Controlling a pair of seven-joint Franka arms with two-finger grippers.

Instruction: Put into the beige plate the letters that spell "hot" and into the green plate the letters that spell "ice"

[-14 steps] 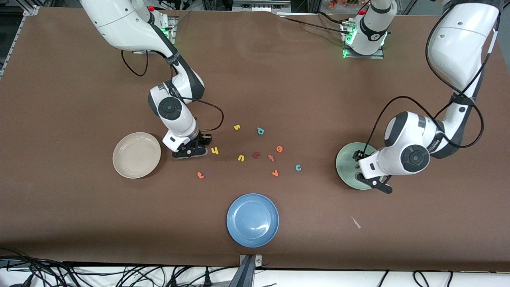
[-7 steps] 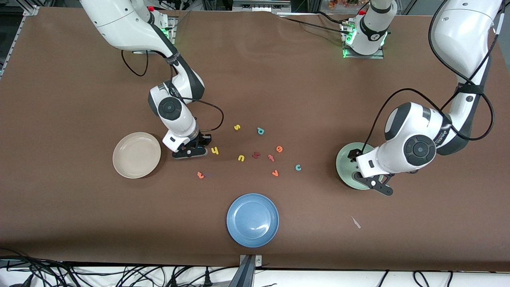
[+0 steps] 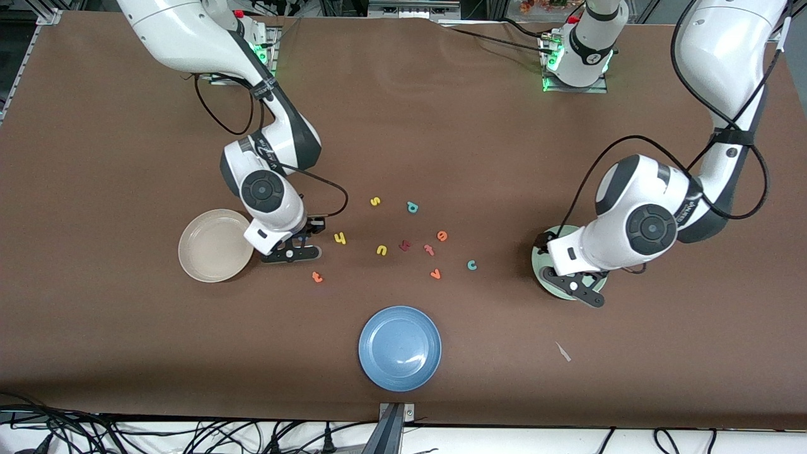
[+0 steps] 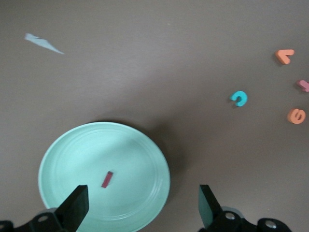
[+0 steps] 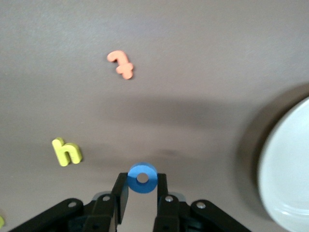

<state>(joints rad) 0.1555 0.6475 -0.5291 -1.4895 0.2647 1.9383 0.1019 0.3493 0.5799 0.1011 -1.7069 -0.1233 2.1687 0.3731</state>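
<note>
My right gripper (image 3: 290, 252) is shut on the blue o (image 5: 142, 178), held just above the table beside the beige plate (image 3: 205, 252). The yellow h (image 3: 340, 238) and the orange t (image 3: 317, 276) lie on the table close by. My left gripper (image 3: 570, 287) hangs open over the green plate (image 4: 130, 154), and the dark red i (image 4: 107, 179) lies in that plate. The teal c (image 3: 471, 265) and the orange e (image 3: 442, 236) rest on the table between the two plates.
A blue plate (image 3: 400, 348) sits nearest the front camera. Other loose letters are scattered mid-table: a yellow s (image 3: 375, 201), a teal a (image 3: 412, 207), a yellow n (image 3: 381, 250), a pinkish t (image 3: 429, 250) and an orange v (image 3: 435, 273). A paper scrap (image 3: 563, 351) lies by the green plate.
My right gripper has carried the blue o off the table toward the beige plate. My left gripper has drifted a little across the green plate toward the letters.
</note>
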